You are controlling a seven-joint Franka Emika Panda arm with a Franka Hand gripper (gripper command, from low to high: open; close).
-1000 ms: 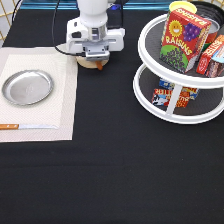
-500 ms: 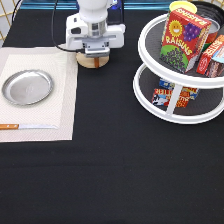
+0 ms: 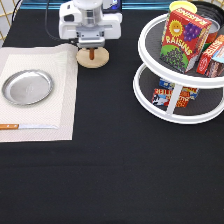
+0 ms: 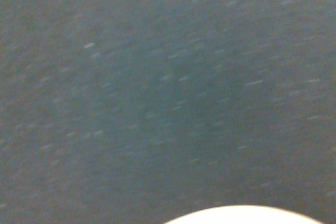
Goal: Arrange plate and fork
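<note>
The silver plate (image 3: 27, 86) lies flat on a cream placemat (image 3: 55, 65) at the exterior view's left. My gripper (image 3: 91, 44) is at the top centre, just above a round tan wooden coaster (image 3: 93, 59). An orange-brown stub, the fork's handle (image 3: 91, 51), hangs from the gripper over the coaster; the tines are hidden in the hand. The gripper is shut on the fork. The wrist view shows dark cloth and a pale curved edge of the coaster (image 4: 234, 215).
A wooden-handled knife (image 3: 30, 126) lies along the placemat's bottom edge. A white two-tier turntable (image 3: 175, 107) with a raisins box (image 3: 181, 40) and other packets stands at the right. Black cloth covers the table.
My gripper has moved toward the exterior view's top, off the coaster, and more of the coaster shows. The plate and the knife have not moved.
</note>
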